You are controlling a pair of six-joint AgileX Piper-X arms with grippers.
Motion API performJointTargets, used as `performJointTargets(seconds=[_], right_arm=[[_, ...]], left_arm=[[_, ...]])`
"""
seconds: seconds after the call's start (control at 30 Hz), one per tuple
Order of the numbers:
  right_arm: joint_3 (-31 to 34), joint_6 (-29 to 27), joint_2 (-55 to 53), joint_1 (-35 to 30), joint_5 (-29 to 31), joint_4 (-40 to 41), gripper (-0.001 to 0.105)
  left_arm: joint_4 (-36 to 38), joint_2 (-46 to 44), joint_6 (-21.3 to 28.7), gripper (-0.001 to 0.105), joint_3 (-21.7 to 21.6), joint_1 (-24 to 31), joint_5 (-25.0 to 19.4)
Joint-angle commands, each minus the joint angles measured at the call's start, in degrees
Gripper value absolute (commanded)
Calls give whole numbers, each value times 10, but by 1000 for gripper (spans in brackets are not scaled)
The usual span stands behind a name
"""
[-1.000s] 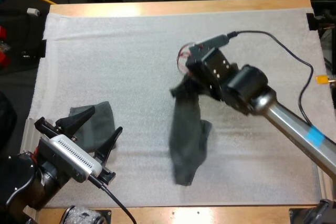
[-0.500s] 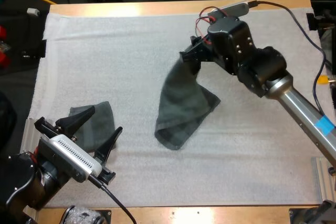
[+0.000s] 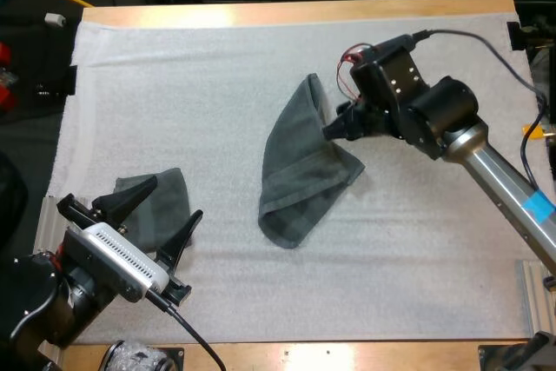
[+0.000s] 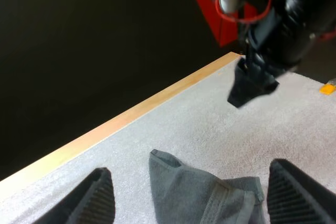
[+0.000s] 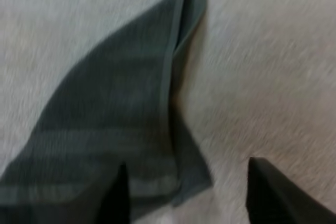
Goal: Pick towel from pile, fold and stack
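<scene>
While looking down over the light wooden table (image 3: 261, 13), found one dark grey-green cloth towel (image 3: 300, 171) lying loosely doubled near the middle of the white foam mat (image 3: 174, 84), flat but not squared off. Traced its long axis from a narrow pointed tip on the far side to a broad rounded fold on the near side, slanting slightly toward the left arm's side as it came nearer.

Placed the right gripper (image 3: 334, 130) just beside that towel's right-hand edge, nearer its far tip and well above the cloth. Saw its two black fingers (image 5: 273, 192) spread in the right wrist view, one over a corner of the towel and one over bare mat, pinching nothing (both pads clear of the cloth).

Noted a second, folded dark grey-green towel (image 3: 174, 193) at the near left of the mat, well apart from the first. Found the left gripper (image 3: 162, 212) hovering over it, fingers likewise wide apart and clear.

Judged the right arm much the nearer to the middle towel. Judged the coming move to turn on this: cloth lying to the left of the open right fingers, long axis running far to near, so probably a grasp at the right-hand corner. Reckoned the fold unfinished and no stack begun.
</scene>
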Motion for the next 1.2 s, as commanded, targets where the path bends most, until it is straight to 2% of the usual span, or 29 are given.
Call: performJointTargets(seconds=[0.0,0.23,0.43,0.73,1.07,1.17], right_arm=[[14,4,-7,-1,-17,-1,41],[116,68,-7,-1,-60,-85,39],[168,115,7,-1,-75,-148,39],[171,150,98,-1,-102,-158,39],[171,188,156,-1,-107,-196,39],[171,202,163,-1,-89,-207,39]], left_arm=[[1,-2,-5,59,-3,-2,4],[111,-2,-5,59,-3,-2,4],[191,-2,-5,59,-3,-2,4],[268,-3,-5,59,-3,-2,23],[270,-3,-5,59,-3,-2,34],[270,-3,-5,59,-3,-2,34]])
